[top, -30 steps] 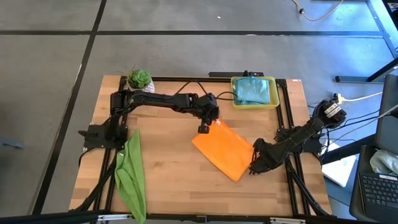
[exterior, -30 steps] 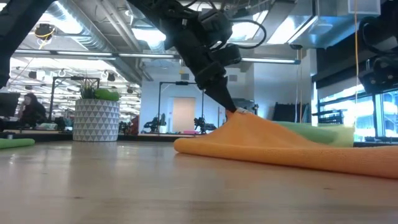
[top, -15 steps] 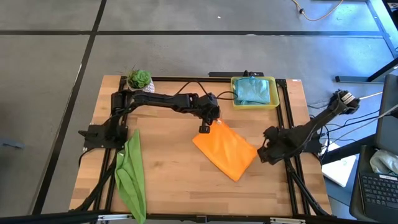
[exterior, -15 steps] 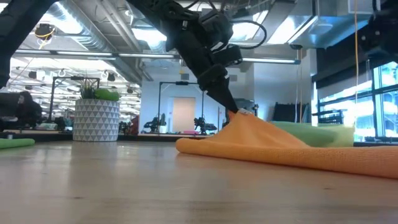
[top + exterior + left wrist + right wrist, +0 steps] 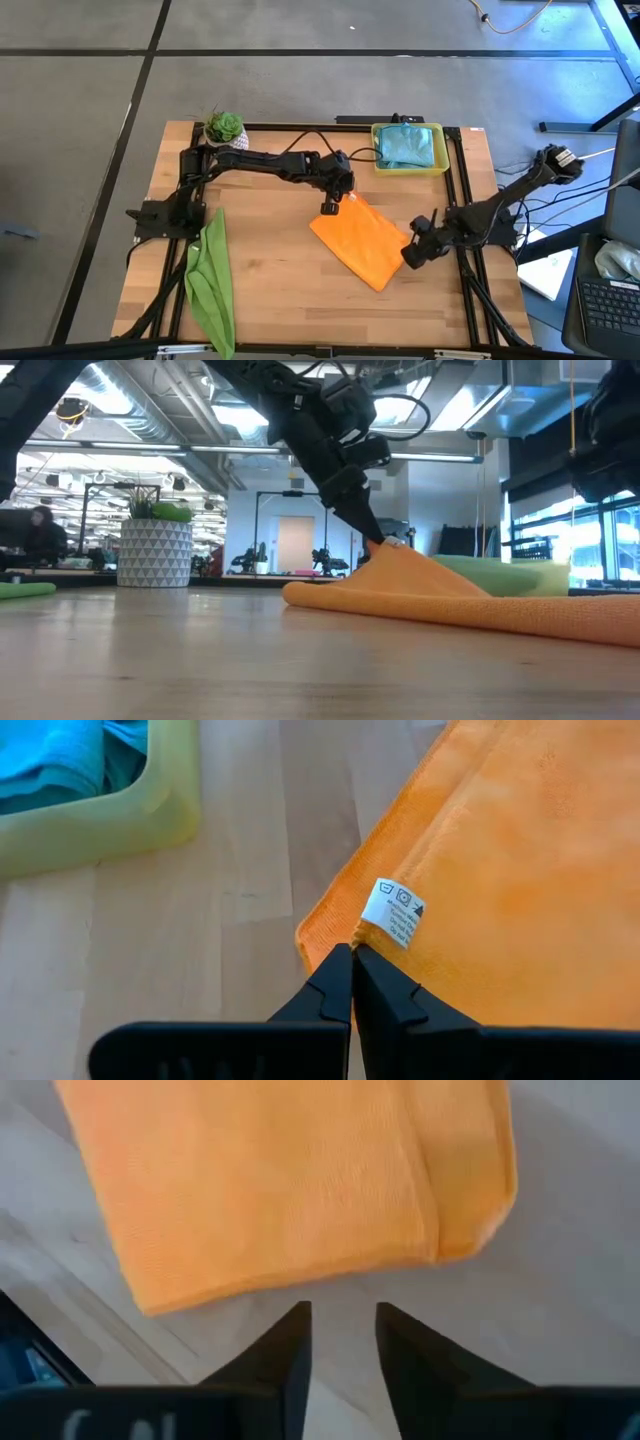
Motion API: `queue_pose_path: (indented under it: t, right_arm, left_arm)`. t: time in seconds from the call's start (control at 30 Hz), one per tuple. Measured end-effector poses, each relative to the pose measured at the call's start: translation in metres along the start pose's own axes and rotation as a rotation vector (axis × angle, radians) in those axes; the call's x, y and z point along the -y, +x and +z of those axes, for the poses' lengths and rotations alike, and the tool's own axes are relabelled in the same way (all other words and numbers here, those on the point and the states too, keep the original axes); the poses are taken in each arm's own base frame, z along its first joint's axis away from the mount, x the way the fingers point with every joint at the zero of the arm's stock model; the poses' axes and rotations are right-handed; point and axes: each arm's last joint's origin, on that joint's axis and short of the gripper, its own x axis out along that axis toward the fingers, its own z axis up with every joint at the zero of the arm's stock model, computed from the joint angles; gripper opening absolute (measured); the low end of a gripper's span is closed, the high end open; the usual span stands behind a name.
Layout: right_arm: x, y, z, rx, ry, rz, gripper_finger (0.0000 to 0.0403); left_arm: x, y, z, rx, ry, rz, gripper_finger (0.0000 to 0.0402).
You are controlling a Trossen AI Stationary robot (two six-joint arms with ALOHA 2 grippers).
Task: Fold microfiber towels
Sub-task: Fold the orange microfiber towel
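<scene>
An orange microfiber towel (image 5: pixel 362 240) lies folded on the middle of the table. Its far left corner is raised in my left gripper (image 5: pixel 328 207), which is shut on it; the low view shows the cloth rising to a peak (image 5: pixel 388 550) there. My right gripper (image 5: pixel 412 252) hovers open just off the towel's right edge (image 5: pixel 300 1270), with bare table between its fingers. A lime green towel (image 5: pixel 210 282) lies bunched along the table's left side. Teal towels (image 5: pixel 408 145) sit in the yellow tray (image 5: pixel 378 160). My left gripper pinches the orange towel's far left corner (image 5: pixel 335 935) between its two fingertips, right beside the white care label (image 5: pixel 395 912). The fingers (image 5: pixel 355 510) slant down from the far left. The corner is lifted a little, and the rest of the towel lies on the table.
A potted plant (image 5: pixel 224 128) stands at the far left corner. The yellow tray sits at the far edge, right of centre. Black frame rails (image 5: pixel 462 200) run along the table's sides. Bare wood (image 5: pixel 280 290) lies between the two towels.
My right gripper has drawn back from the orange towel's right edge toward the table's right side, turned at the wrist, then come back beside the edge, and it has opened. My left gripper keeps the corner raised. The towel lies as before.
</scene>
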Motion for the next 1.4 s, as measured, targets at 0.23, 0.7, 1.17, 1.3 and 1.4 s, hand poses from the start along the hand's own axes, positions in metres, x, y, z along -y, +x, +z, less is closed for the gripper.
queue_pose_path:
  t: [0.23, 0.7, 1.17, 1.3, 1.4]
  right_arm:
    - [-0.004, -0.006, 0.019, 0.125, -0.137, 0.065, 0.0121]
    - [-0.018, -0.007, 0.087, 0.505, -0.466, 0.094, 0.0122]
    - [-0.014, 0.016, 0.125, 0.394, -0.533, 0.167, 0.0171]
    - [-0.015, 0.018, 0.121, 0.302, -0.591, 0.238, 0.0177]
    - [-0.015, 0.024, 0.118, 0.23, -0.618, 0.264, 0.017]
  left_arm:
    - [0.011, -0.004, 0.005, 0.007, -0.027, -0.016, 0.0]
    - [0.027, -0.035, 0.021, 0.05, -0.014, 0.008, 0.0]
    - [0.03, -0.037, 0.021, 0.025, -0.017, 0.03, 0.0]
    - [0.029, -0.038, 0.021, 0.032, -0.017, 0.034, 0.0]
    - [0.027, -0.038, 0.021, 0.028, -0.021, 0.043, 0.0]
